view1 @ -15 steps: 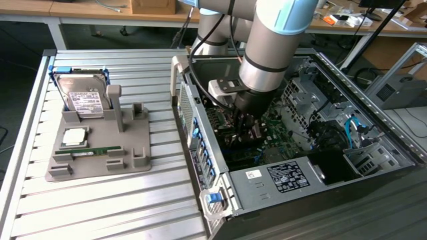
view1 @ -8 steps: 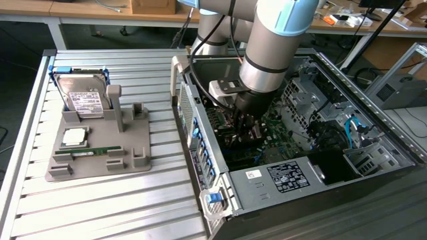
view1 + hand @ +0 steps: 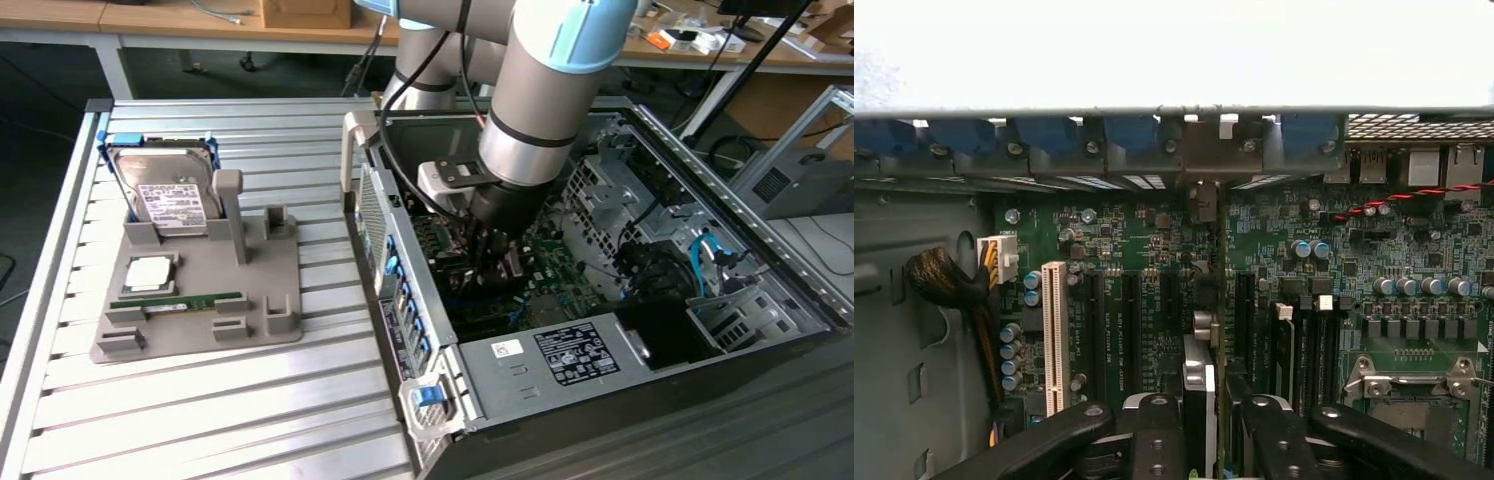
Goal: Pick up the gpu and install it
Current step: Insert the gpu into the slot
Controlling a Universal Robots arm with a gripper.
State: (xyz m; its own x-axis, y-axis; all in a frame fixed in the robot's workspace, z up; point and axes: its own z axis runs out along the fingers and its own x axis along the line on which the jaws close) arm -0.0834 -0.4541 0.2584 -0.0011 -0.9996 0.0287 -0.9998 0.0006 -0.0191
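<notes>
Inside the case, gripper clamped on gpu (edge-on); lined up with its motherboard slot, it is in place.

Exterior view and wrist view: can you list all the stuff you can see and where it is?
computer case: one, dark metal, open, on the exterior view's right
motherboard: one, green, inside the case
gpu: one, thin dark card, held edge-on between the gripper fingers, in its motherboard slot
white slot: one, on the motherboard beside the black slots
grey holder: one, on the slatted table at the exterior view's left
hard drive: one, silver with white label, leaning at the holder's far end
memory stick: one, green, narrow, lying on the holder
slatted table: one, pale metal
robot arm: one, grey and light blue, reaching into the case
gripper: one, black, closed on the gpu
</notes>
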